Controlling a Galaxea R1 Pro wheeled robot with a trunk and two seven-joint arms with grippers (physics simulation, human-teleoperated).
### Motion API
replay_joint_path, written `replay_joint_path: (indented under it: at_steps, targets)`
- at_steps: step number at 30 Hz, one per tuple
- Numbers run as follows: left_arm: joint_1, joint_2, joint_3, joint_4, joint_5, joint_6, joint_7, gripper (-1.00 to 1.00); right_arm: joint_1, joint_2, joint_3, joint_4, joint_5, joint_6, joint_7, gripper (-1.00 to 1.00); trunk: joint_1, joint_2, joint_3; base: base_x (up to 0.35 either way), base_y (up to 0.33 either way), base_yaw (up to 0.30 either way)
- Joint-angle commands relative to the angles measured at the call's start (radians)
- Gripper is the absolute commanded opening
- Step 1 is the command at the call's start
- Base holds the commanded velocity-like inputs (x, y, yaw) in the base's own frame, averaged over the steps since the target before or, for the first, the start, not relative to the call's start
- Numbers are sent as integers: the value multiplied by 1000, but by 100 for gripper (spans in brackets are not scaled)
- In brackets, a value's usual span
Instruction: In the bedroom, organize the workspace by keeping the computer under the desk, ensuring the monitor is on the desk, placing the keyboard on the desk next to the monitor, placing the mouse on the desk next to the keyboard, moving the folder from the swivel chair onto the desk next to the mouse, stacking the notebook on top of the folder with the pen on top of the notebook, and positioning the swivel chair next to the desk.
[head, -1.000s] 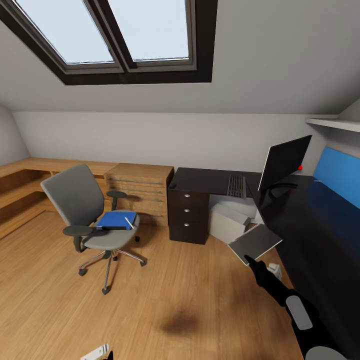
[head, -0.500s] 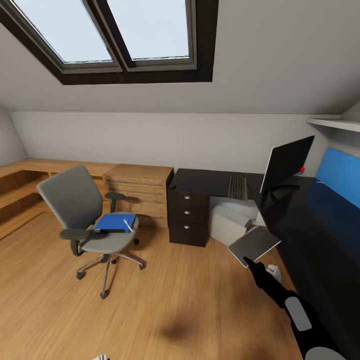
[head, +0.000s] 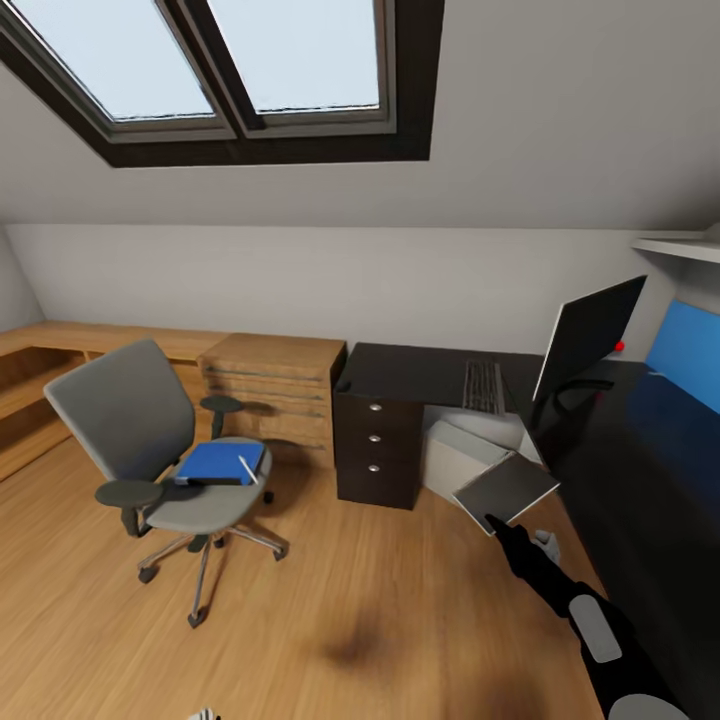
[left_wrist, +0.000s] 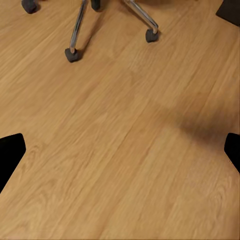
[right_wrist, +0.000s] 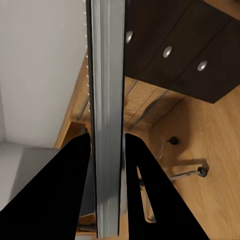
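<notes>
My right gripper is shut on the notebook, a thin grey pad held tilted in front of the black desk. In the right wrist view the notebook stands edge-on between the fingers. The swivel chair stands on the floor at the left, apart from the desk. On its seat lies the blue folder with the white pen on it. The keyboard and monitor rest on the desk, the computer beneath it. A small dark bump, likely the mouse, sits at the desk's corner. My left gripper hangs open over the floor.
A light wooden drawer chest stands between chair and desk, with a low wooden bench along the back wall. A blue wall panel runs behind the desk at right. The chair's casters show in the left wrist view.
The whole head view has shifted, so the chair and chest now sit further left in the picture. My right gripper keeps the notebook in the same pose.
</notes>
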Motion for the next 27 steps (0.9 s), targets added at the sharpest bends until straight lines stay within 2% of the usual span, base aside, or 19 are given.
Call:
replay_joint_path:
  at_steps: [1,13,27]
  targets:
    - [0,0,-8,1,10,-3,-2,100,-1,2,-3,0,-8,9,2,-100,1,-1,-1,283,0,0]
    - [0,0,-8,1,10,-3,-1,100,-1,29,-3,1,-11,8,8,-100,1,-1,-1,259,0,26]
    - [-1,0,-8,1,10,-3,-1,100,-1,37,-5,0,-11,8,8,-100,1,-1,-1,197,0,246]
